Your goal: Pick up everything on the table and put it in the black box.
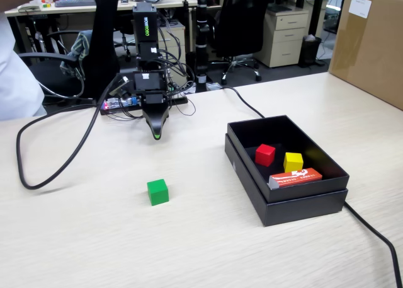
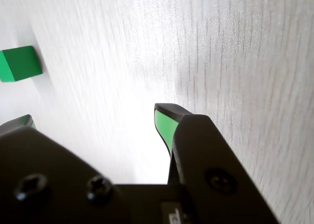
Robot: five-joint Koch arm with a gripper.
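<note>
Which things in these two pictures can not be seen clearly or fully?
- Green cube: wrist view, cut off by the left edge.
- Gripper: wrist view, its left finger mostly hidden behind the gripper body; fixed view, the fingers overlap, so the gap is unclear.
- Orange packet in the black box: fixed view, its print is too small to read.
- Black box: outside the wrist view.

Green cube (image 1: 158, 191): small, matte, plain faces; sits flat on the table (image 1: 82, 237), slightly turned, mid-tabletop toward the near edge in the fixed view; upper left in the wrist view (image 2: 19, 63).

Black box (image 1: 327, 174): shallow, matte, open, nested in its wider lid; toward the table's right edge, well apart from the cube.
</note>
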